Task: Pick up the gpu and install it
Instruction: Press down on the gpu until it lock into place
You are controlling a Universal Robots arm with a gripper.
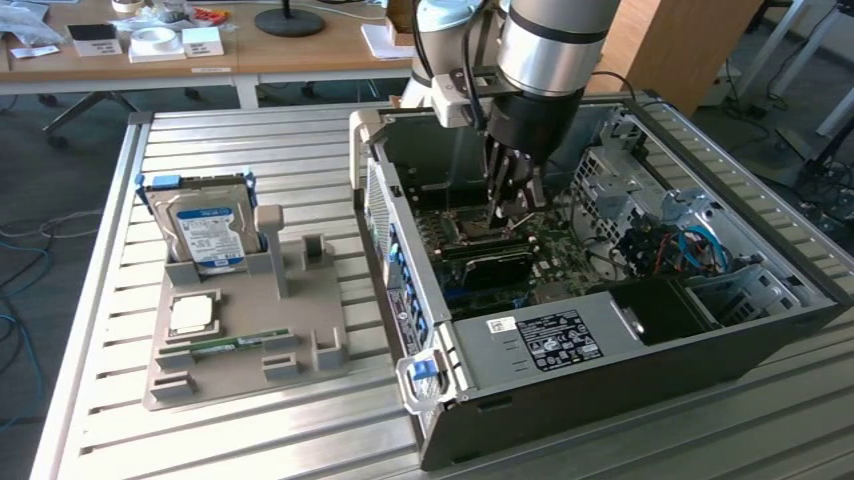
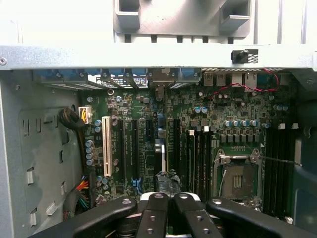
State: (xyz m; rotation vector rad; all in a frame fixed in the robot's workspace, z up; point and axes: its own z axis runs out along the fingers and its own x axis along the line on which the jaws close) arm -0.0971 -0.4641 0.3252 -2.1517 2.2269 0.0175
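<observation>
With the claw [image 1: 514,207] just above the gpu [image 1: 490,264] — which stands on edge on the motherboard [image 1: 561,255], mid-way along the computer case [image 1: 601,350] — an off-centre press could tilt it, leaving it half-seated or straining its slot.

The arm [image 1: 554,45] is running off the exterior view's top edge, and its body is covering part of the motherboard [image 1: 534,260] inside the computer case [image 1: 641,330]. In the wrist view the gripper [image 2: 168,198] is blocking the board's near strip, and what it is clamping, if anything, is staying unclear; the slot lettering is too small to read
</observation>
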